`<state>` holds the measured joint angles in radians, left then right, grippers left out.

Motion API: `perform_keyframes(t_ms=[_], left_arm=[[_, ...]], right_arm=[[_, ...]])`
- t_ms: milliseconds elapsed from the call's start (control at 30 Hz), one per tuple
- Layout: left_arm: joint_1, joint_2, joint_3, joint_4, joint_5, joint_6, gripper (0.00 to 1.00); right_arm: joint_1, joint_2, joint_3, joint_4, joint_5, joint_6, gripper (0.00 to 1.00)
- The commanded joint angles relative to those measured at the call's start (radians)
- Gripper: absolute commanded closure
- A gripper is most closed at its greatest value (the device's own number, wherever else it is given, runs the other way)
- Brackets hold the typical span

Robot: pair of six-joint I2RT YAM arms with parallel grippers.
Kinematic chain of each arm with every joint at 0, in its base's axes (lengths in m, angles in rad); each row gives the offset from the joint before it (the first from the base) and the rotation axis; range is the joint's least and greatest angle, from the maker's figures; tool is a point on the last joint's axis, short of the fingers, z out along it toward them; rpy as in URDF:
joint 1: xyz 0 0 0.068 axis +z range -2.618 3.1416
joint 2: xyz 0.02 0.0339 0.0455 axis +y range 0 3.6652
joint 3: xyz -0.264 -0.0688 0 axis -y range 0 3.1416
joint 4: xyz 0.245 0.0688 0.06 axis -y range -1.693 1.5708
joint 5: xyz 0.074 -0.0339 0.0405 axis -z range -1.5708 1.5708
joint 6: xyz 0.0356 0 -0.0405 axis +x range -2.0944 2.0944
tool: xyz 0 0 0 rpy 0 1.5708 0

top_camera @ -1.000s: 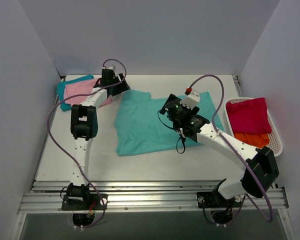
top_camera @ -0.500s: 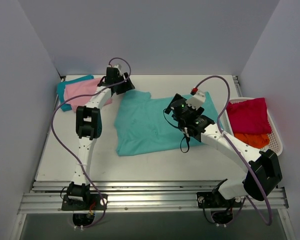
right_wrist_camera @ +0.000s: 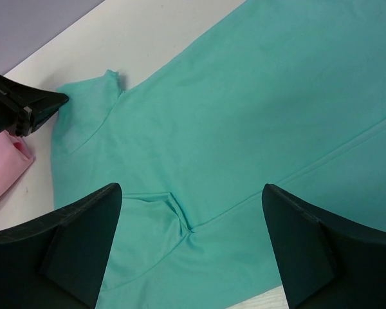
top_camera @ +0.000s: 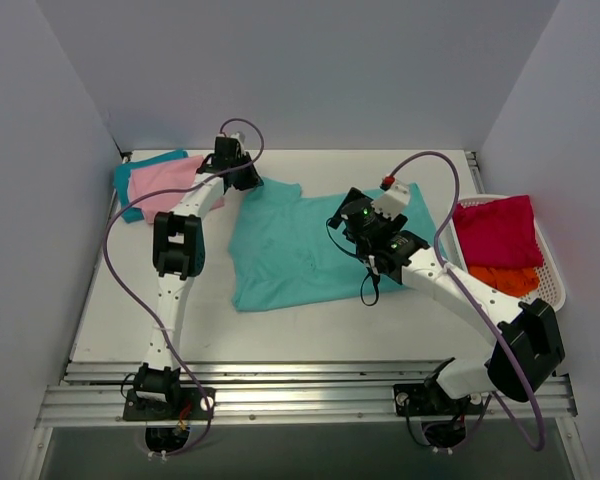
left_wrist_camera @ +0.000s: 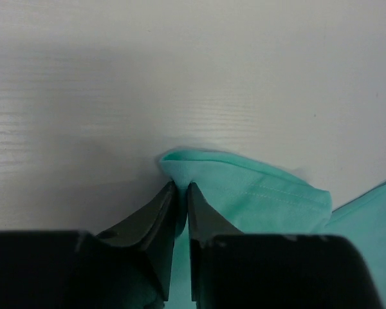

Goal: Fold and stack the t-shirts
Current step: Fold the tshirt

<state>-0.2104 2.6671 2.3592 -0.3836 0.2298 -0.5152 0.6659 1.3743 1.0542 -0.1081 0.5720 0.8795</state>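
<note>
A mint green t-shirt (top_camera: 285, 250) lies spread flat mid-table. My left gripper (top_camera: 248, 179) is at its far left corner, shut on a fold of the sleeve edge (left_wrist_camera: 180, 168); in the left wrist view the gripper (left_wrist_camera: 181, 188) pinches mint cloth between its fingers. My right gripper (top_camera: 351, 216) hovers open over the shirt's right half, and in the right wrist view the gripper (right_wrist_camera: 190, 188) has a small crease of the shirt (right_wrist_camera: 244, 116) below it. A folded pale pink t-shirt (top_camera: 168, 181) rests on a teal blue one (top_camera: 137, 170) at the back left.
A white basket (top_camera: 552, 285) at the right edge holds a crimson t-shirt (top_camera: 495, 230) above an orange one (top_camera: 507, 279). White walls close in the left, back and right. The left gripper's tip (right_wrist_camera: 32, 106) and pink cloth (right_wrist_camera: 3, 174) show in the right wrist view.
My left gripper has reached the mint shirt's far left corner and shut on the sleeve edge. The right gripper shifted slightly right and stays open.
</note>
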Motion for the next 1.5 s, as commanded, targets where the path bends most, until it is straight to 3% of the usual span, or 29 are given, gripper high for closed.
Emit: perform_keyframes(t_ms=[0, 133, 400, 600, 800, 1000, 1467], left_arm=[[0.003, 0.014, 0.025, -0.021, -0.01, 0.017, 0.82], [0.017, -0.003, 0.023, -0.035, -0.029, 0.035, 0.97], [0.074, -0.053, 0.035, -0.038, -0.015, 0.049, 0.98], [0.071, -0.053, 0.08, -0.067, 0.022, 0.047, 0.98], [0.062, -0.098, 0.0, -0.032, 0.04, 0.066, 0.98], [0.062, -0.101, -0.026, -0.031, 0.057, 0.076, 0.98], [0.062, -0.096, -0.049, -0.014, 0.062, 0.08, 0.98]], right_arm=[[-0.012, -0.014, -0.022, 0.022, 0.028, -0.013, 0.14], [-0.035, 0.015, -0.028, 0.047, 0.032, -0.03, 0.14], [-0.107, 0.092, 0.032, 0.129, 0.083, -0.085, 0.1], [-0.261, 0.359, 0.26, 0.202, 0.008, -0.157, 0.06], [-0.37, 0.751, 0.662, 0.134, -0.07, -0.278, 0.06], [-0.454, 0.96, 0.909, 0.073, -0.155, -0.323, 0.06], [-0.565, 1.1, 1.032, 0.074, -0.23, -0.317, 0.06]])
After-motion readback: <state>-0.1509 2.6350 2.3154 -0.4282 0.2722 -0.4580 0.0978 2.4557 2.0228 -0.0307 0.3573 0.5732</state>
